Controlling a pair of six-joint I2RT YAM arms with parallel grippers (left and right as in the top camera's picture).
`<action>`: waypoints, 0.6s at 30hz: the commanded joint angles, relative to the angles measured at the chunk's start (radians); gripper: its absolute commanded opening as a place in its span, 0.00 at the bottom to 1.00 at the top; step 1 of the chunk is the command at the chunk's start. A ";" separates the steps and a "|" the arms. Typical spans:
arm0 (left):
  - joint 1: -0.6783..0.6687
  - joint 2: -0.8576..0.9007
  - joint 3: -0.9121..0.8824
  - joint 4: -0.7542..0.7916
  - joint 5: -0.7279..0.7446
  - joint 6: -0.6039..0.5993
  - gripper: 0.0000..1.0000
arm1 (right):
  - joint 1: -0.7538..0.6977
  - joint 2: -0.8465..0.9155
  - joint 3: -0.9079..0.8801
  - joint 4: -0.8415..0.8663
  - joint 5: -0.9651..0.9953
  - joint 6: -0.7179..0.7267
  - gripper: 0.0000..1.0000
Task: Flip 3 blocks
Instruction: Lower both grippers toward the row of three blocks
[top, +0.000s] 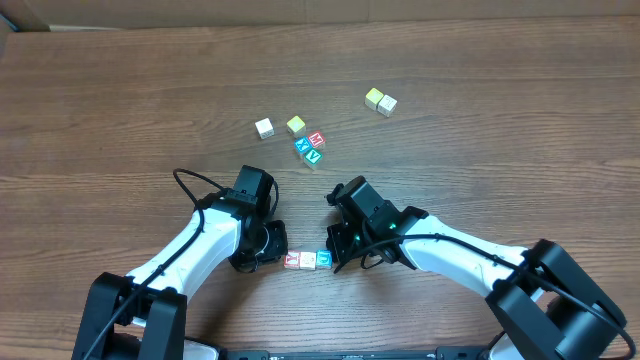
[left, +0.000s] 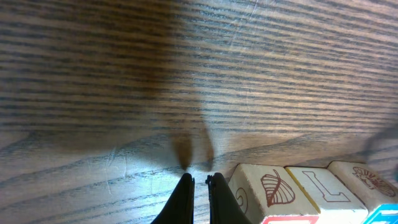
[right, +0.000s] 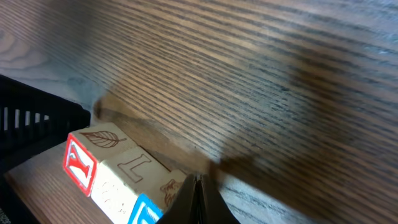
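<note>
Near the table's (top: 480, 60) front edge, the left gripper (left: 200, 182) stands clenched on nothing, tips down just left of the three blocks (top: 308, 260). The blocks sit touching in one row, its long axis running left to right along that edge: red-faced block (top: 292, 260), whitish block (top: 308, 260), blue block (top: 323, 260). Their far sides show a leaf, an L and a brown drawing. Just right of the row, the right gripper (right: 198, 182) is likewise pinched shut, empty. Other cubes (top: 303, 146) lie scattered toward the table's middle.
</note>
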 joint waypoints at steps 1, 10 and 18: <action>0.006 0.004 -0.004 0.002 -0.006 -0.010 0.04 | 0.018 0.019 -0.002 0.020 -0.043 0.000 0.04; 0.006 0.004 -0.004 0.002 -0.006 -0.011 0.04 | 0.057 0.020 -0.002 0.061 -0.019 0.024 0.04; 0.006 0.004 -0.004 0.002 -0.006 -0.010 0.04 | -0.034 0.019 0.016 0.048 0.105 0.067 0.04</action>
